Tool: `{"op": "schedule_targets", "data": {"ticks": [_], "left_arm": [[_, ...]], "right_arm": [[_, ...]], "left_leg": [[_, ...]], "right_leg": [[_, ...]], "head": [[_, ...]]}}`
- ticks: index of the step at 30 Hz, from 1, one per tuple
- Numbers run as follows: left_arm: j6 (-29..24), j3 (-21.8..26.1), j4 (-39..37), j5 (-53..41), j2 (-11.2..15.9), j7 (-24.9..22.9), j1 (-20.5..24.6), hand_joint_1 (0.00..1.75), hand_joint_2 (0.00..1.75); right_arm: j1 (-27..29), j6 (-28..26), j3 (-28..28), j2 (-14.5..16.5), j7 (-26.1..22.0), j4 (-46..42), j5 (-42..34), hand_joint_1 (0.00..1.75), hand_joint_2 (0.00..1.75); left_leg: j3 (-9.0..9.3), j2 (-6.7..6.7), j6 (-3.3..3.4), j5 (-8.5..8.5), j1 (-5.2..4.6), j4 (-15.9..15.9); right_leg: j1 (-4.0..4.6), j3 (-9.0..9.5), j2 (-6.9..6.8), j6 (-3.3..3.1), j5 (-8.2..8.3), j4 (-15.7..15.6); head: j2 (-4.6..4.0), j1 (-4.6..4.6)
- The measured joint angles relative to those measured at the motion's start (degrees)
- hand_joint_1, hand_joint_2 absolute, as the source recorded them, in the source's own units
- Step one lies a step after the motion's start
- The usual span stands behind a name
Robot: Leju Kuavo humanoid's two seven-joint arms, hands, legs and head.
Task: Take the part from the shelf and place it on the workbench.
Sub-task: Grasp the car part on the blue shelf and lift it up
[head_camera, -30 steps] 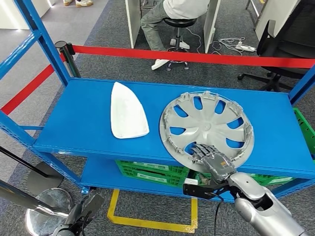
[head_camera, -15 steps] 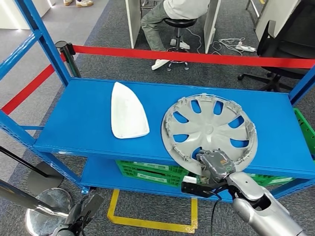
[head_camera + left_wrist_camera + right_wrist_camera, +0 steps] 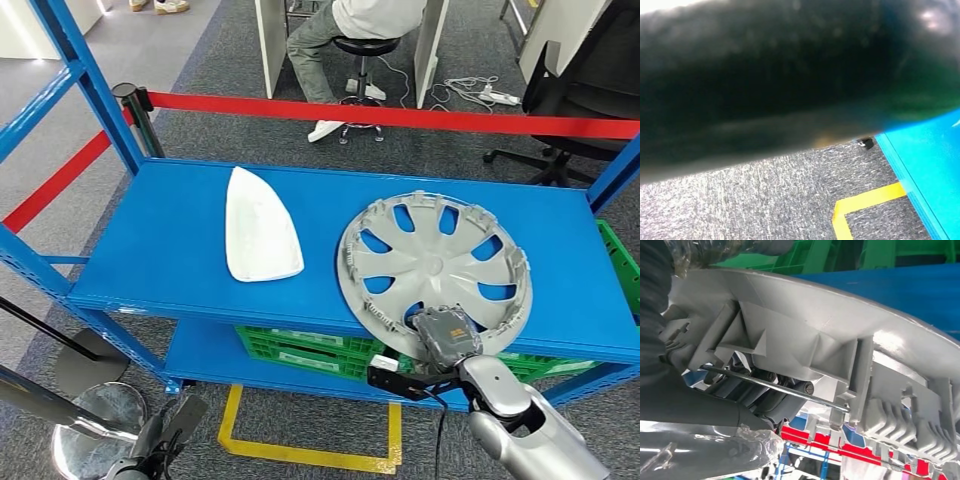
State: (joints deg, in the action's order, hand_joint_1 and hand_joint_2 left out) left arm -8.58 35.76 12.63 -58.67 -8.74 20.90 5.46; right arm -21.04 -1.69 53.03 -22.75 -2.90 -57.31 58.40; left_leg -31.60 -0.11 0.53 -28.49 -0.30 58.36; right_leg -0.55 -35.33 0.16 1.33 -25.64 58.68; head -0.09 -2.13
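A grey hubcap (image 3: 434, 265) lies on the right half of the blue shelf (image 3: 158, 250), its near rim reaching the shelf's front edge. My right hand (image 3: 445, 335) grips that near rim from the front. In the right wrist view the ribbed rim of the hubcap (image 3: 810, 335) sits in the hand, with dark fingers (image 3: 764, 390) curled beneath it. A white, roughly triangular part (image 3: 260, 225) lies flat on the shelf, left of the hubcap. My left hand (image 3: 162, 440) hangs low at the front left, holding nothing, fingers apart.
Green crates (image 3: 317, 345) sit on the lower shelf level. Red barrier tape (image 3: 377, 112) runs behind the rack, held by a post (image 3: 136, 110). A round metal base (image 3: 90, 420) stands on the floor at front left. A person (image 3: 355, 25) sits behind; yellow floor tape (image 3: 302, 452) lies below.
The hubcap has slid right and toward the shelf's front edge, held by my right hand, which has drawn back. The white part and left hand have not moved.
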Motion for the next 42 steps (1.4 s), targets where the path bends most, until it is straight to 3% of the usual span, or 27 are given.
{"op": "schedule_targets", "data": {"ticks": [9,17,30,42], "left_arm": [[-0.21,0.04,0.01,0.82,0.05,0.07,-0.37,0.0,0.0],[-0.75,0.21,0.0,2.02,0.14,0.62,-1.3,0.0,0.0],[-1.09,0.7,0.01,2.48,0.21,1.24,-1.8,0.0,0.0],[-1.1,1.24,0.02,2.4,0.27,1.25,-1.89,0.0,0.0]], "right_arm": [[2.91,-1.83,-2.41,0.13,2.67,-2.05,4.19,1.75,1.75],[9.13,-7.44,-10.53,0.13,6.28,-13.0,9.62,1.75,1.75],[16.14,-15.1,-19.61,0.44,7.54,-26.44,15.72,1.75,1.75],[20.68,-21.73,-25.89,2.67,6.47,-32.78,15.35,1.75,1.75]], "left_leg": [[-0.04,-0.05,0.0,0.0,-0.01,0.0],[-0.19,-0.04,0.0,-0.01,0.0,0.0],[-0.29,-0.05,0.0,0.0,0.0,0.0],[-0.3,-0.04,0.0,0.0,0.0,0.0]], "right_leg": [[0.0,-0.02,-0.08,0.0,0.0,0.0],[0.0,-0.2,-0.04,-0.01,-0.01,0.0],[0.0,-0.31,-0.06,-0.01,-0.02,0.0],[0.0,-0.31,-0.07,-0.01,-0.01,0.0]], "head": [[0.0,-0.01],[0.0,0.01],[0.0,0.0],[0.0,0.01]]}}
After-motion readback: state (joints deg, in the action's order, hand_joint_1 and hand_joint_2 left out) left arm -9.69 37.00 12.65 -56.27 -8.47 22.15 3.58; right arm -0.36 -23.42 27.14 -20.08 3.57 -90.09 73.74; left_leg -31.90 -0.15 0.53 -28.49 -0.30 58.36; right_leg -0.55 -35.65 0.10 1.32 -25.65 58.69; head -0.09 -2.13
